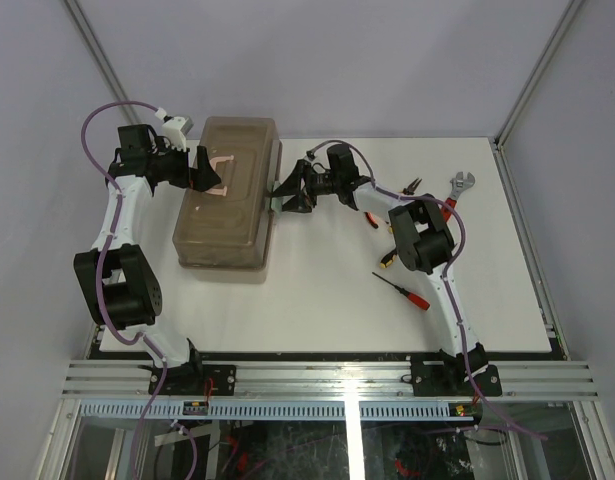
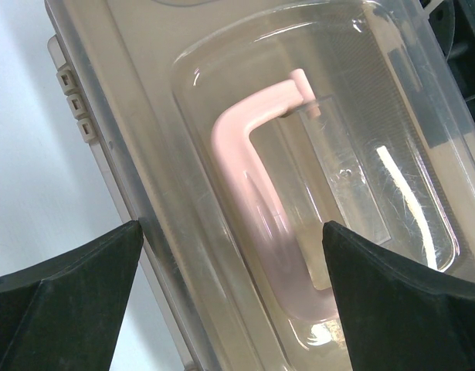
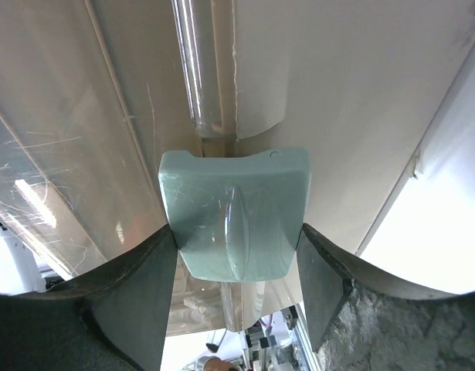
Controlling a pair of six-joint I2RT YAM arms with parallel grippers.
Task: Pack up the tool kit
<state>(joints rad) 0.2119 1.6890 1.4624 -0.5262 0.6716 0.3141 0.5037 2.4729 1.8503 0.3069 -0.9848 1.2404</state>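
I'm clasping the pale green latch (image 3: 233, 212), centre frame, with the right gripper (image 3: 235, 236) on the toolbox's (image 1: 227, 215) right-hand long wall. The left gripper (image 2: 231, 232) is gaping wide above the pink handle (image 2: 229, 154).

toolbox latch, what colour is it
Pale green latch, clearest in the right wrist view.

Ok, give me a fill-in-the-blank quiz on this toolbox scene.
The toolbox lid is ___.
The right gripper pinches the pale ___ latch.
The open left gripper hangs over the ___ handle.
The wrench lies on the ___, not in the toolbox.
Missing words: closed; green; pink; table.
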